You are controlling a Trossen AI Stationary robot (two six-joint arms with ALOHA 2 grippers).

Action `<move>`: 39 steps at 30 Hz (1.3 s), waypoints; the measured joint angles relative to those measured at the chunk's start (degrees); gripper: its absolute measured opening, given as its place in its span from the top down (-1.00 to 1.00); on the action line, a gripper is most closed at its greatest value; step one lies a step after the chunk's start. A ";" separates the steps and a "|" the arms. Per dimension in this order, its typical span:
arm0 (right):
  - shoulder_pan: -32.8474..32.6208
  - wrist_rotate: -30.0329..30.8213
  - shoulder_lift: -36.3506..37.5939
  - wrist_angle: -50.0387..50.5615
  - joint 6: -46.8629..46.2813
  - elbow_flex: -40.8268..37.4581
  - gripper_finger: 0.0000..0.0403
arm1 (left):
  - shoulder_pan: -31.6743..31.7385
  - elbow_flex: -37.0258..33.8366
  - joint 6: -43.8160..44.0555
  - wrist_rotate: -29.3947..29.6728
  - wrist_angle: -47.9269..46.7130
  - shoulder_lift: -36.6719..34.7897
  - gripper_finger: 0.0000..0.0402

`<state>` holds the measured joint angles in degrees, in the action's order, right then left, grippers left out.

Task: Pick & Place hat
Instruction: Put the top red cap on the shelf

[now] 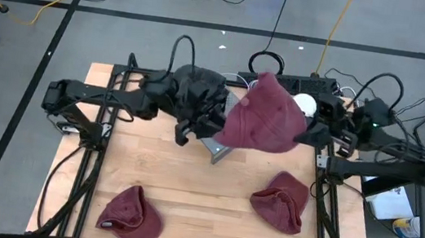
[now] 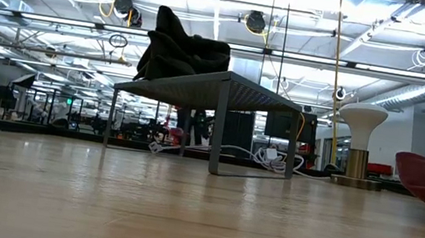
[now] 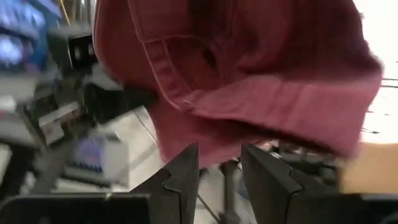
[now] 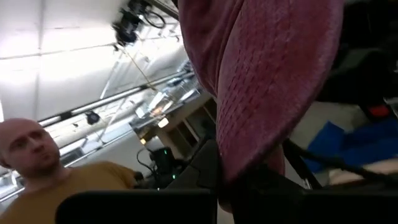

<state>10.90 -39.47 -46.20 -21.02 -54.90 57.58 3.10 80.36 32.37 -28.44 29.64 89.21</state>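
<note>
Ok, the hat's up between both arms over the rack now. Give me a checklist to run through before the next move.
1. Right gripper shut on the raised maroon hat: ok, the fabric is pinched between its fingers.
2. Left gripper released: ok, its fingers stand apart with the hat hanging just past them, not pinched.
3. Hat clear of the metal rack: ok in the high view; the low view shows only a dark cloth bundle on the rack.
4. White mushroom-shaped stand free: ok, nothing sits on it.
5. Other two maroon hats still on the wooden table: ok.
6. Person near the right arm: cannot tell how close.
</note>
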 joint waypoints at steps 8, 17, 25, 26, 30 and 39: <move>0.00 -0.38 7.18 14.81 0.70 -0.02 0.98 | 4.53 -0.01 7.41 -13.05 -8.78 -3.12 0.45; -0.02 0.60 11.30 26.96 1.61 -0.02 0.97 | 8.88 0.00 12.66 -22.94 -16.21 -4.73 0.28; -0.09 2.39 10.35 29.94 1.66 -0.02 0.97 | 9.89 0.01 13.32 -22.05 -16.32 -3.98 -0.09; -0.09 2.36 10.22 29.97 1.60 -0.02 0.97 | 9.95 0.00 13.17 -21.38 -16.76 -3.87 -0.14; -0.11 2.37 9.58 29.93 1.44 -0.02 0.97 | 9.70 0.00 9.01 -15.98 -20.09 -4.16 -0.32; -0.12 3.62 6.43 31.52 1.86 -0.06 0.97 | 9.12 0.00 6.88 -5.08 -20.69 -4.04 -0.50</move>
<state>10.78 -35.86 -39.77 10.50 -53.04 57.52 12.22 80.36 39.25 -33.52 8.95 85.17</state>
